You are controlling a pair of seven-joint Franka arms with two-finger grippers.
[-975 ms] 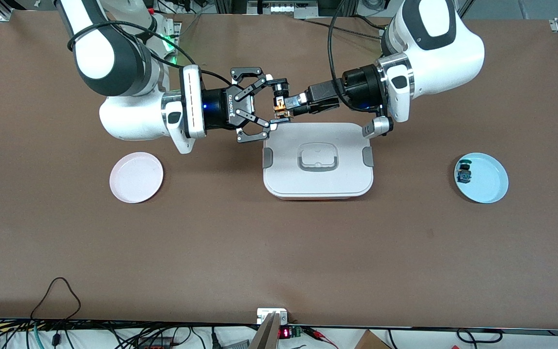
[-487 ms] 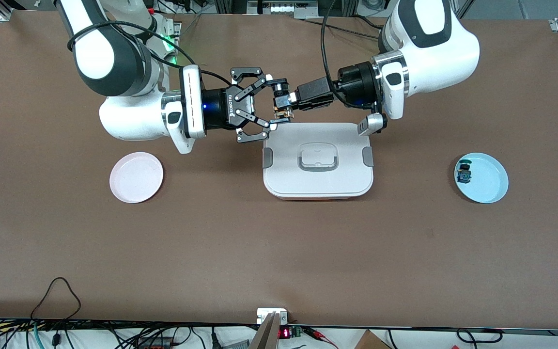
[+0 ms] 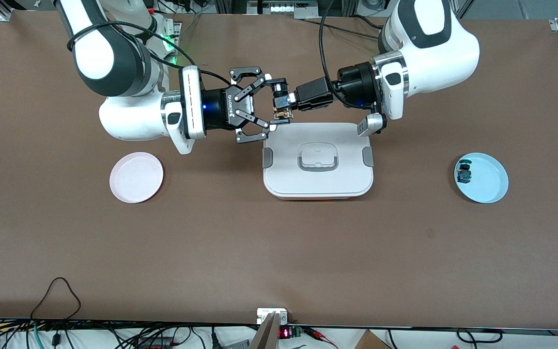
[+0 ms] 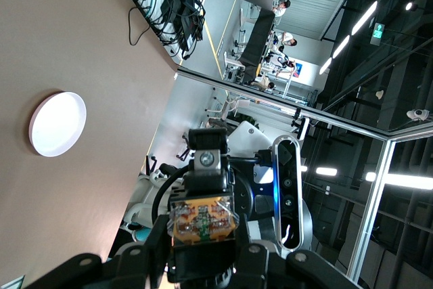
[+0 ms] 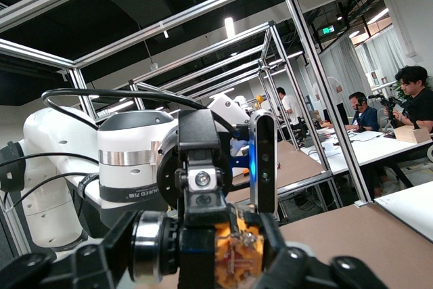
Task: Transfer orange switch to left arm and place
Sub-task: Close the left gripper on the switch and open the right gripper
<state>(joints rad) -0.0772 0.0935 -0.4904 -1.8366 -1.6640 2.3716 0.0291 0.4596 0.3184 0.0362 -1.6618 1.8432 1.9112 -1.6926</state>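
Observation:
The orange switch (image 3: 281,101) is in the air just above the box's (image 3: 317,186) edge that lies farthest from the front camera. My left gripper (image 3: 287,103) is shut on the switch's black middle. My right gripper (image 3: 270,103) is open, with its two fingers spread either side of the switch along its length, apart from it. In the left wrist view the switch's orange circuit end (image 4: 203,218) faces the camera. In the right wrist view the switch (image 5: 233,255) shows a silver-ringed black cap at one side and the orange end at the other.
An empty pink plate (image 3: 136,177) lies toward the right arm's end of the table. A light blue plate (image 3: 489,186) toward the left arm's end holds a small blue-and-black switch (image 3: 464,173). The white box stands between the plates.
My left arm has shifted a little toward the right gripper and turned its wrist. The switch stays between the right gripper's open fingers. The right arm has not moved.

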